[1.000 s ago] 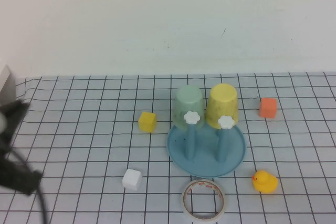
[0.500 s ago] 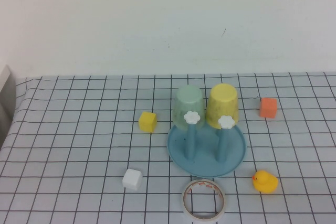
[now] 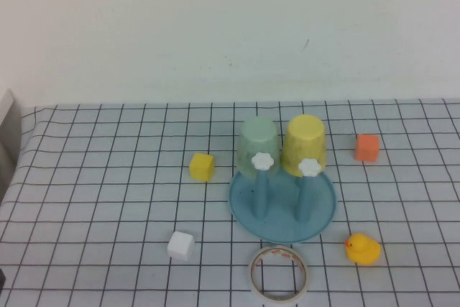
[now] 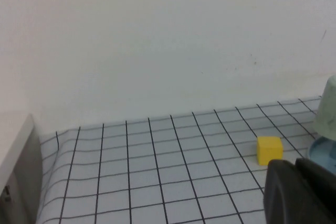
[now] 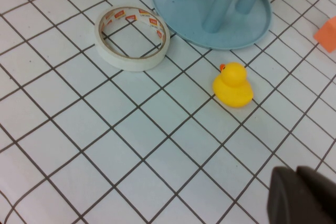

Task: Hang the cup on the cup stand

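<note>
Both arms pulled back off the table. Left gripper (image 4: 300, 192) closed, empty, well away from yellow block (image 4: 269, 150). Right gripper (image 5: 302, 195) closed, empty, near duck (image 5: 232, 85). Cup (image 3: 305, 144) hangs inverted on cup stand (image 3: 282, 206), well apart from both grippers.

Even, bright, diffuse light; no glare. Soft faint shadow under cup stand (image 3: 282, 210). Dark blurred finger bulk fills both wrist views' lower corners, out of focus.
</note>
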